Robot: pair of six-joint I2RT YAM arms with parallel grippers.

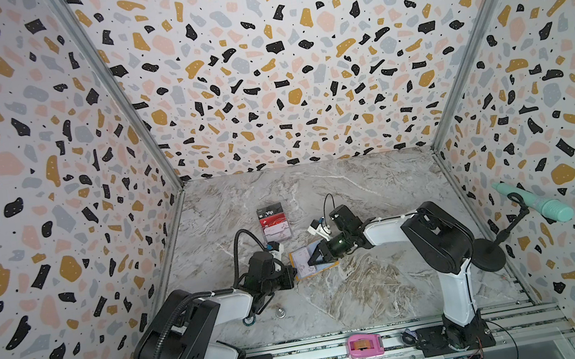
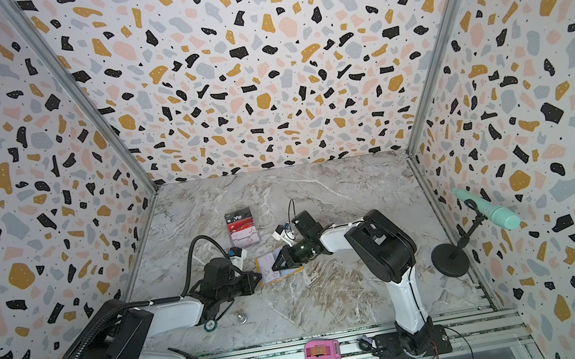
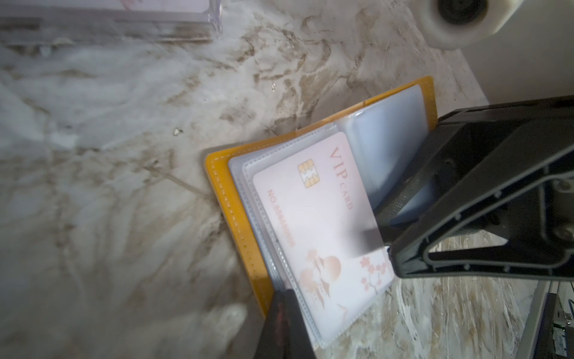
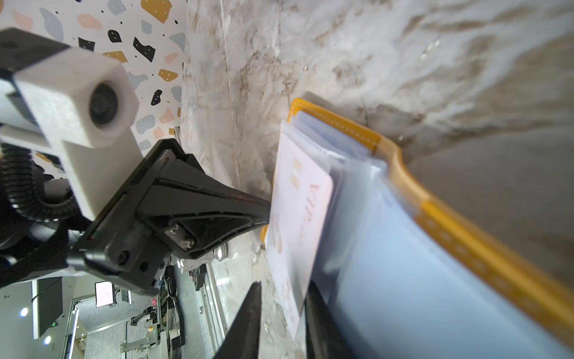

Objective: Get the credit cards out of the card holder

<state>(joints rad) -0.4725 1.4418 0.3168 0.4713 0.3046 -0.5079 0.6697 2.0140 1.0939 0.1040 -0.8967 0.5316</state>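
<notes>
Card holder [image 1: 302,265], mustard-yellow and lying open, sits near the middle of the marble table [image 1: 372,291] in both top views [image 2: 268,270]; the left gripper [image 1: 293,278] meets its near-left edge with the jaws closed together, and the right gripper [image 1: 311,260] reaches across the clear sleeves from the right; behind the holder and apart from it stands a clear acrylic stand [image 1: 287,226] with a dark red VIP card [image 1: 271,216] in its upper tier and a pale card below it. In the left wrist view the card holder [image 3: 223,199] shows stitched yellow edging and bluish sleeves, and a white VIP card [image 3: 316,223] with pink blossoms is in the front sleeve; the left gripper [image 3: 284,298] is a single dark closed tip lying over the sleeve's edge, and whether it pinches anything I cannot tell; the right gripper [image 3: 386,245] has one textured pad on the sleeve page and its other finger beyond the card's corner. In the right wrist view the right gripper [image 4: 283,286] stands partly open, the white card's edge between its fingers [image 4: 251,320], close against one and clear of the other; the left gripper [image 4: 267,211] touches the card holder's [image 4: 450,217] far edge, closed.
</notes>
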